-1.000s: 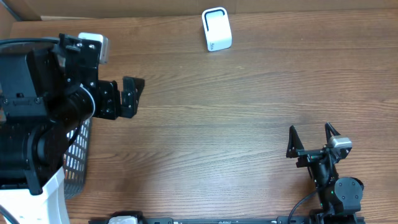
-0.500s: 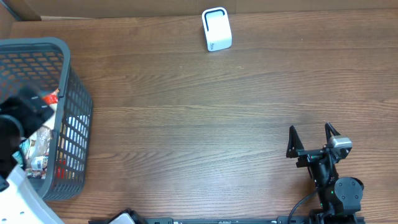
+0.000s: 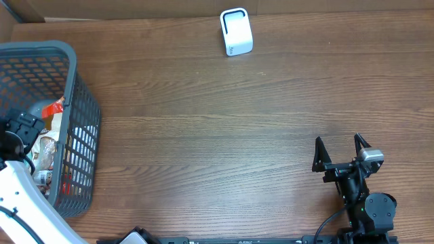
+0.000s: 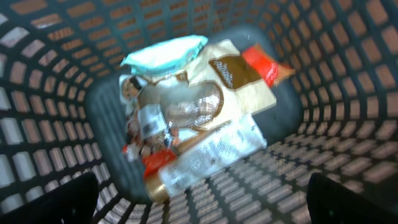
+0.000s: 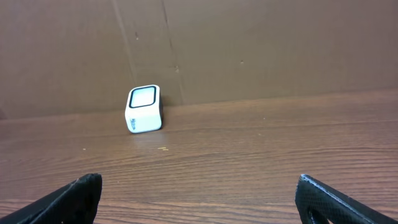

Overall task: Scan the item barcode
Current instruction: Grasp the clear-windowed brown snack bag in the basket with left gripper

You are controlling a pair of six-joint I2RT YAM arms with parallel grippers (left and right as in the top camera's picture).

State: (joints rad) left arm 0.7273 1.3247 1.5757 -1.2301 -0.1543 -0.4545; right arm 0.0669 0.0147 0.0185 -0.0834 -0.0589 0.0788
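Left wrist: crinkled packets (image 4: 193, 124) in mesh basket (image 4: 348, 93)

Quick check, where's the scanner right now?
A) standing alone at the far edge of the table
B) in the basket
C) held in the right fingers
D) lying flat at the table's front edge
A: the white scanner stands upright by itself at the far edge of the table, while the right fingers are spread open and empty near the front edge.
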